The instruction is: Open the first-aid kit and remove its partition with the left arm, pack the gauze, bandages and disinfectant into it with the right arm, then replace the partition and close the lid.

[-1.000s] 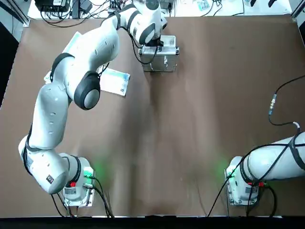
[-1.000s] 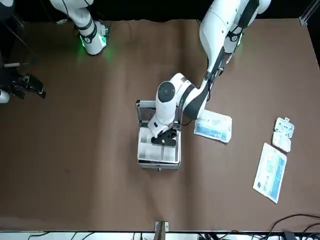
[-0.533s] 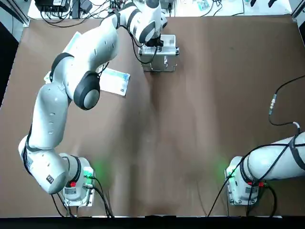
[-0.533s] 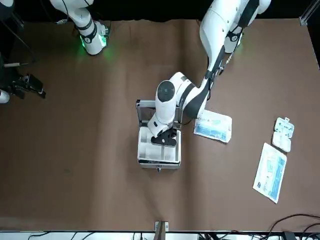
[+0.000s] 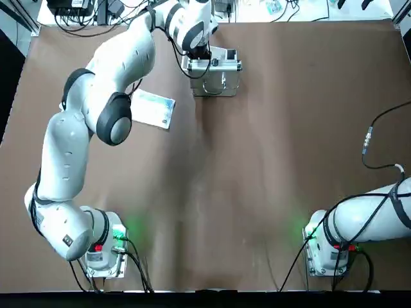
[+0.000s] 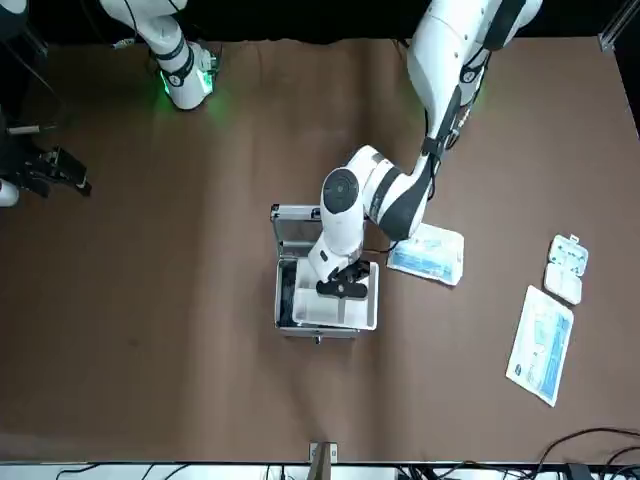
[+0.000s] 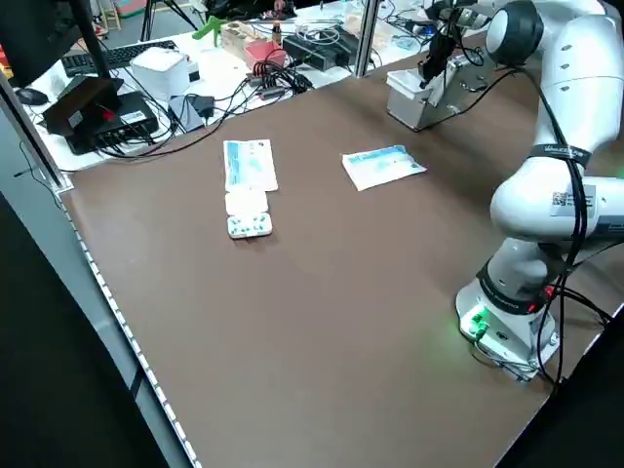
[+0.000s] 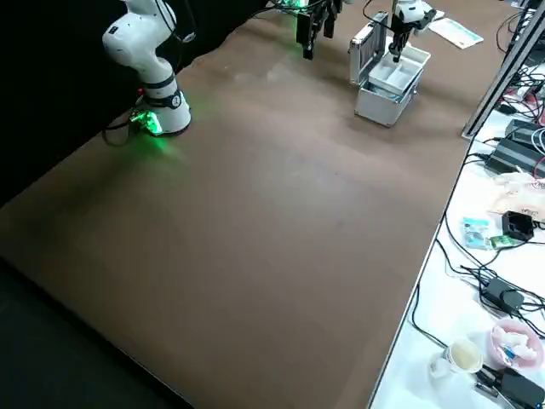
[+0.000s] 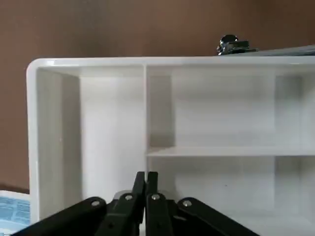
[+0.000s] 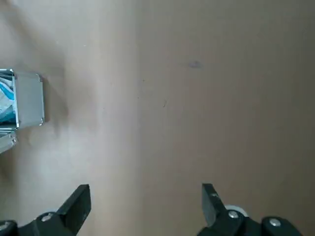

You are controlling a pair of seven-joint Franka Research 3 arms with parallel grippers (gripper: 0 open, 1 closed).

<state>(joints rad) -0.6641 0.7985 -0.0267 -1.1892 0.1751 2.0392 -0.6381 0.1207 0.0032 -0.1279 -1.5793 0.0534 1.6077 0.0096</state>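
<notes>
While the left gripper (image 6: pixel 343 289) pinches the white partition (image 6: pixel 340 305) half-lifted over the open first-aid kit (image 6: pixel 288 262) at the table's far side, a thin-wall grip could slip. Left wrist view shows fingers (image 9: pixel 146 183) shut on the divider; front view hides that. Right gripper (image 10: pixel 145 196) gapes, parked.

first-aid kit (image 6: pixel 290 300): silver case, far table edge, open
lid (image 6: pixel 297 226): upright behind case
partition (image 6: pixel 340 305): white divided tray, shifted sideways over case, pinched by left gripper (image 6: pixel 343 287)
</notes>
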